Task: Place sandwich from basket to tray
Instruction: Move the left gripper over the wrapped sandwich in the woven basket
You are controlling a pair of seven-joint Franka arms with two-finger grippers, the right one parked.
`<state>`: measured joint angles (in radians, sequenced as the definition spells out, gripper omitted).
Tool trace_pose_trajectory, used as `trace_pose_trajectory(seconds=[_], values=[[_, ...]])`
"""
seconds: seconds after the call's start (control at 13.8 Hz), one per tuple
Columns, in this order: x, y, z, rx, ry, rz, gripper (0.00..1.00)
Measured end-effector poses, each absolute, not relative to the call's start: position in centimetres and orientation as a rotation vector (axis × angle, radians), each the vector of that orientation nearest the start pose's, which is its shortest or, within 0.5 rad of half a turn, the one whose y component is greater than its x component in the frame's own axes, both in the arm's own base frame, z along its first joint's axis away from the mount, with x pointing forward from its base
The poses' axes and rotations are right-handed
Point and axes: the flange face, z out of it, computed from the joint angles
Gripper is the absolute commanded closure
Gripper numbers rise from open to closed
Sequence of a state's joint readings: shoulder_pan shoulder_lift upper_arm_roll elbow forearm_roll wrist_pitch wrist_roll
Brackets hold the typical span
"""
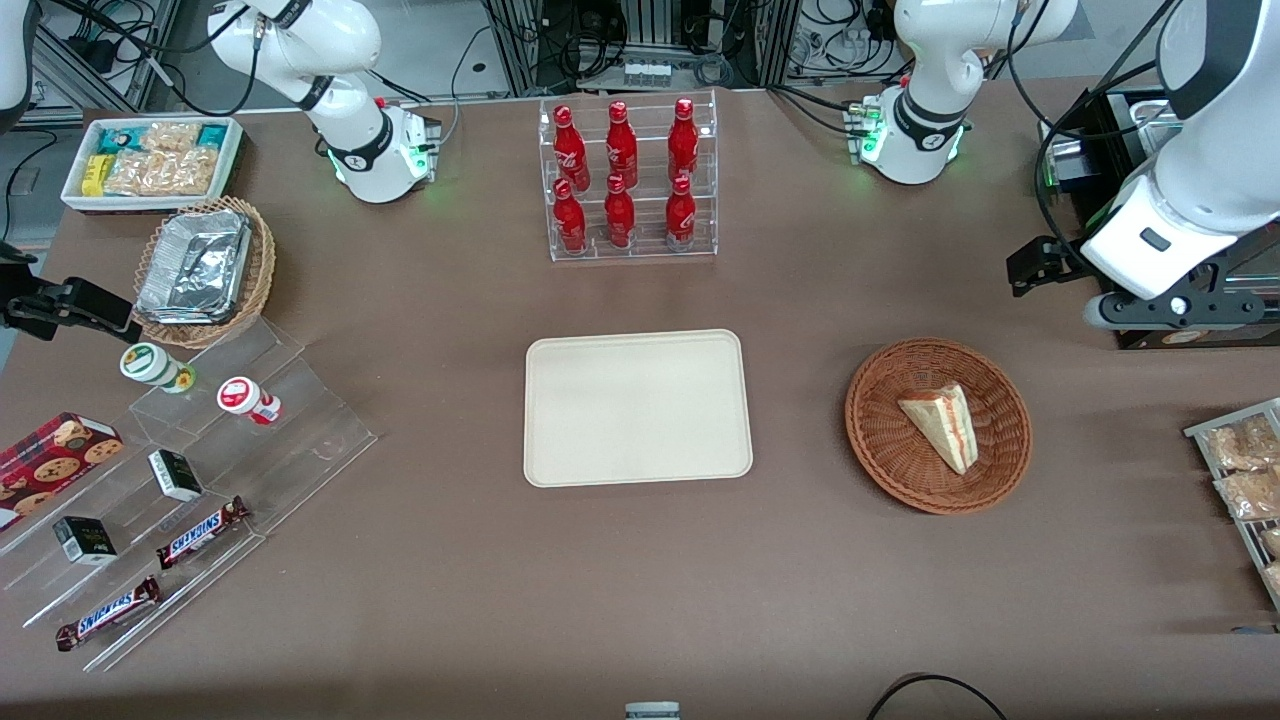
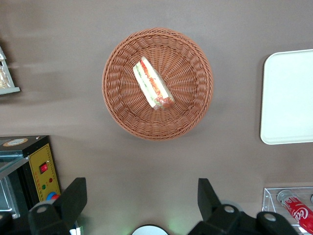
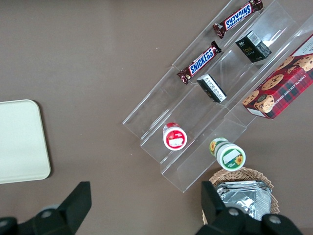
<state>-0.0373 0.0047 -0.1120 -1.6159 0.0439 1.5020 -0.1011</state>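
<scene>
I read "SNICKERS" on two bars [image 1: 203, 531] on the desk [image 1: 640, 600]. The sandwich [image 1: 941, 423] lies in the basket [image 1: 880, 440], at 3 o'clock from the tray [image 1: 637, 407]. My gripper [image 2: 141, 203] hangs above, fingers [image 2: 73, 196] apart.

Working arm: glossy white rounded shell segments, black joint bands, black cables looped alongside. White base with green indicator light. Claw [image 2: 142, 208]: matte black body, two blunt black fingers [image 2: 73, 196] set wide apart, round grey screw heads at the finger mounts
</scene>
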Motion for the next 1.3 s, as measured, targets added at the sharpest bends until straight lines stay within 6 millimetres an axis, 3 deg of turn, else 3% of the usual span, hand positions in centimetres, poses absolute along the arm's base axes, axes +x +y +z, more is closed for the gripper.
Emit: trace_pose_trajectory(seconds=[0.36, 0.51, 0.87, 1.3], values=[[54.2, -7.7, 59.4, -3.080, 0.077, 0.163, 0.00], [54.6, -8.0, 57.6, -3.082, 0.087, 0.149, 0.00], [55.1, -8.2, 48.2, -3.092, 0.101, 0.118, 0.00], [54.0, -6.4, 38.1, -3.116, 0.065, -0.034, 0.00]])
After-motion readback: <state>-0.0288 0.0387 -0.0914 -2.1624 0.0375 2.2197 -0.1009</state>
